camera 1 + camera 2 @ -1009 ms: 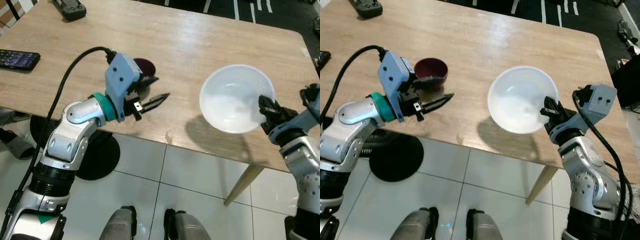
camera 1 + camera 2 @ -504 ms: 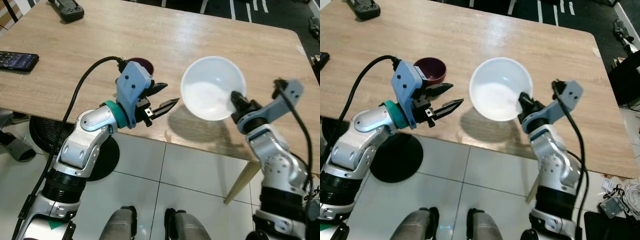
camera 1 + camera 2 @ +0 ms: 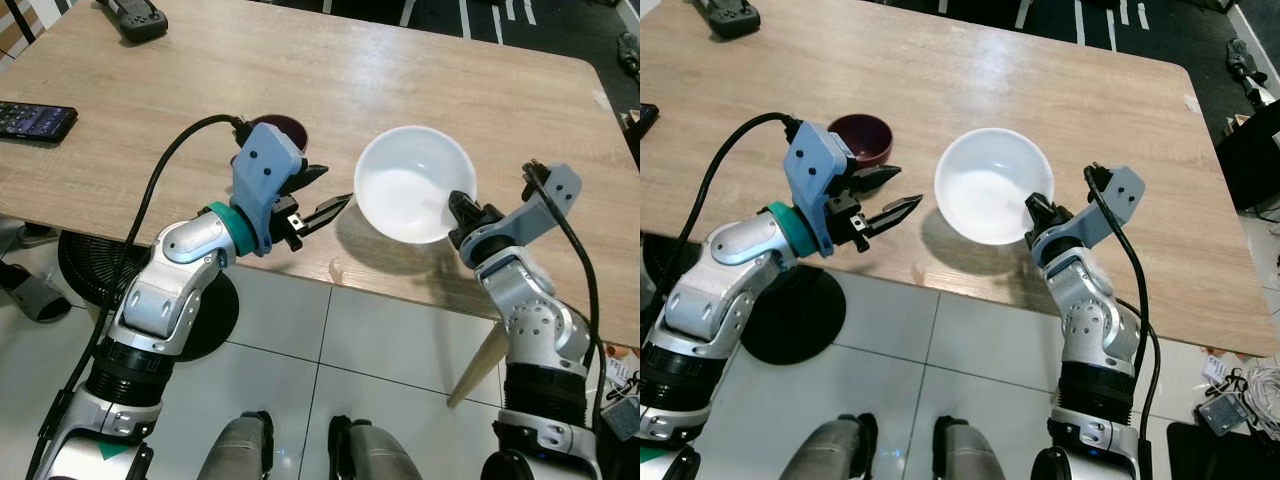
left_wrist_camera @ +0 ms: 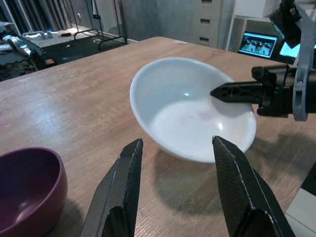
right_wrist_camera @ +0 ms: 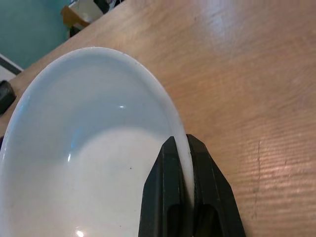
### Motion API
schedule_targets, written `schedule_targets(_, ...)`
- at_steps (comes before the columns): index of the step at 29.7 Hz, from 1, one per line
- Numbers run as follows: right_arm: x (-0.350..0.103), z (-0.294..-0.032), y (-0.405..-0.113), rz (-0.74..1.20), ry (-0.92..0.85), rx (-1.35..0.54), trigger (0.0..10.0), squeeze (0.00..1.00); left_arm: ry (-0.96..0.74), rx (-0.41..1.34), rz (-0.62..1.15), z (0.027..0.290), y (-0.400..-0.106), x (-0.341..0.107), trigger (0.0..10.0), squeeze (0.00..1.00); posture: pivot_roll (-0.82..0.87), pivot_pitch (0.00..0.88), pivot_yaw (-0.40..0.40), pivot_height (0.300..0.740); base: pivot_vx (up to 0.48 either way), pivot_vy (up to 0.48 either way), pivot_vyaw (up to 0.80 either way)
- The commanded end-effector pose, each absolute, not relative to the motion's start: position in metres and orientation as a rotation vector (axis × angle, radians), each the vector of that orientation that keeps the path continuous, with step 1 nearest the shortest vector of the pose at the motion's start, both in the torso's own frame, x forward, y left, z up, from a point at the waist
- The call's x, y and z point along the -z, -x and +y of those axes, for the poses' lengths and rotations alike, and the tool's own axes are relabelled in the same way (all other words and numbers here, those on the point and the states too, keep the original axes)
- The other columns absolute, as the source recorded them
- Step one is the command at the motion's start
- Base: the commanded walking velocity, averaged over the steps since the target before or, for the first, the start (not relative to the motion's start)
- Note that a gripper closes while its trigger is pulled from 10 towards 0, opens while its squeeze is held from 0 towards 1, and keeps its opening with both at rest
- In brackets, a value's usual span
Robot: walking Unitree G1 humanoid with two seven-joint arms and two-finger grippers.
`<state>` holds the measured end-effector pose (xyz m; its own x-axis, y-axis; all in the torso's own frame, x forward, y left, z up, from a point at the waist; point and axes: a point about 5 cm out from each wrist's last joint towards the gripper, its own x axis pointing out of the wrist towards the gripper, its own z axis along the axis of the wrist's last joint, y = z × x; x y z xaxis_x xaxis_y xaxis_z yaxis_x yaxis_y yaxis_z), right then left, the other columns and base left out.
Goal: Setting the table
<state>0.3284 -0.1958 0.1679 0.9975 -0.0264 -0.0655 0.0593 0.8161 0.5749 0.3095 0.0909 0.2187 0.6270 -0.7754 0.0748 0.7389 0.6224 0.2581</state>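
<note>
Right claw (image 3: 1036,208) is pinching the white bowl (image 3: 990,198) rim, bowl hanging over the counter (image 3: 1060,90). Left claw (image 3: 892,195) is hovering open beside it, purple bowl (image 3: 862,138) just behind.

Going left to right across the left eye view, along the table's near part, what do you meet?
Black phone → maroon bowl → left gripper, open → white bowl → right gripper, shut on the white bowl's rim.
</note>
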Motion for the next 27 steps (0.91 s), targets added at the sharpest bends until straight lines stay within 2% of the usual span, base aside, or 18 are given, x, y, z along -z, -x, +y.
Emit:
schedule_targets(1,-0.171,-0.196,-0.330,0.032,-0.611,0.057,10.0,0.00,-0.207,0.869,-0.166,0.092,-0.307,-0.214,10.0,0.00,0.11,0.115,-0.017,0.740,0.000,0.000,0.00)
schedule_targets(5,-0.178,-0.192,-0.333,0.001,-0.606,0.047,10.0,0.00,-0.206,0.861,-0.162,0.093,-0.307,-0.213,10.0,0.00,0.12,0.121,-0.023,0.740,0.000,0.000,0.00)
schedule_targets(6,-0.178,-0.190,-0.334,0.001,-0.610,0.044,10.0,0.08,-0.205,0.856,-0.162,0.092,-0.307,-0.213,10.0,0.00,0.12,0.123,-0.026,0.740,0.000,0.000,0.00)
schedule_targets(16,-0.174,-0.175,-0.336,0.004,-0.627,0.010,10.0,0.05,-0.200,0.842,-0.160,0.092,-0.306,-0.211,10.0,0.00,0.12,0.135,-0.040,0.740,0.000,0.000,0.00)
schedule_targets(19,-0.175,-0.170,-0.339,-0.024,-0.592,0.015,10.0,0.00,-0.197,0.834,-0.164,0.092,-0.306,-0.212,10.0,0.00,0.13,0.139,-0.044,0.740,0.000,0.000,0.00)
schedule_targets(27,-0.191,-0.190,-0.344,-0.120,-0.451,0.096,10.0,0.00,-0.213,0.960,-0.169,0.094,-0.297,-0.223,10.0,0.00,0.14,0.152,-0.040,0.740,0.000,0.000,0.00)
